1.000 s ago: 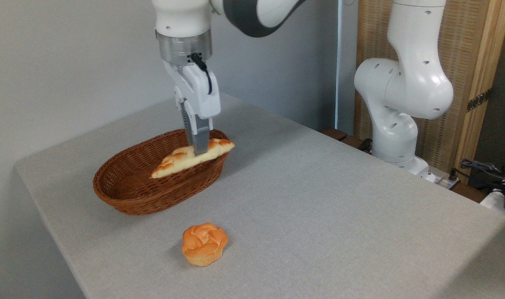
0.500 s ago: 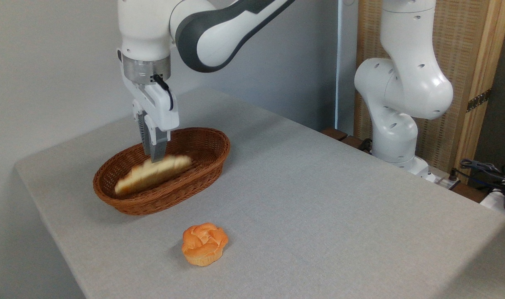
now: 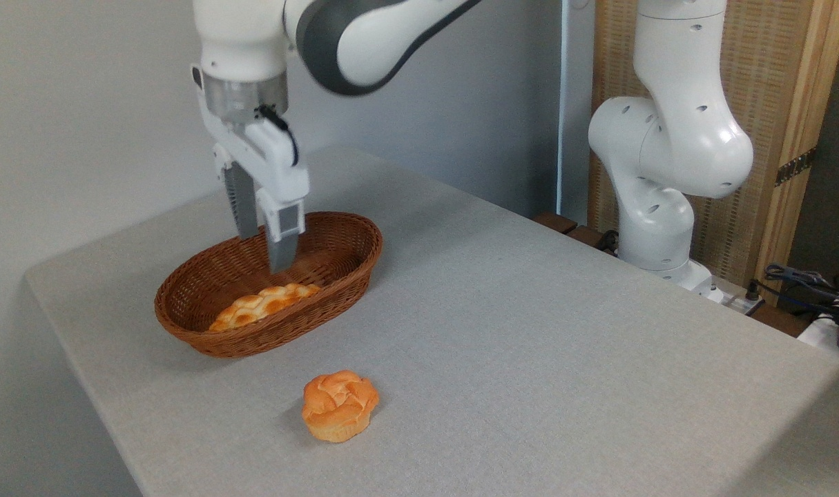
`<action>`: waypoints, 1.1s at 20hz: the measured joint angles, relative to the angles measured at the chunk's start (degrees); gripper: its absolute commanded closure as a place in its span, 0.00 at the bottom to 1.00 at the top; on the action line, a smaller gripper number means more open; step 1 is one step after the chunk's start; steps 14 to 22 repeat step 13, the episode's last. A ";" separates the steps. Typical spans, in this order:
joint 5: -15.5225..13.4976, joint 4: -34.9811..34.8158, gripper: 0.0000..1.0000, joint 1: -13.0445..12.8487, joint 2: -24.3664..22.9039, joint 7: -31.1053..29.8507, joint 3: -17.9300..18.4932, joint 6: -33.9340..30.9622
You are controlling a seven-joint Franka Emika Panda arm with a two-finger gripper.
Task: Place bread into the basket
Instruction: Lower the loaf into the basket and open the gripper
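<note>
Camera: pincer [image 3: 263, 248] agape above bread [image 3: 264, 306]

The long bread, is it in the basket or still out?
In. The bread lies on the floor of the basket, inside its rim. The gripper hangs above it, jaws apart, holding nothing.
</note>
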 measured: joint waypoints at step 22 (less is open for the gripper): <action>5.32 12.29 0.00 2.53 -0.82 0.01 8.19 -15.18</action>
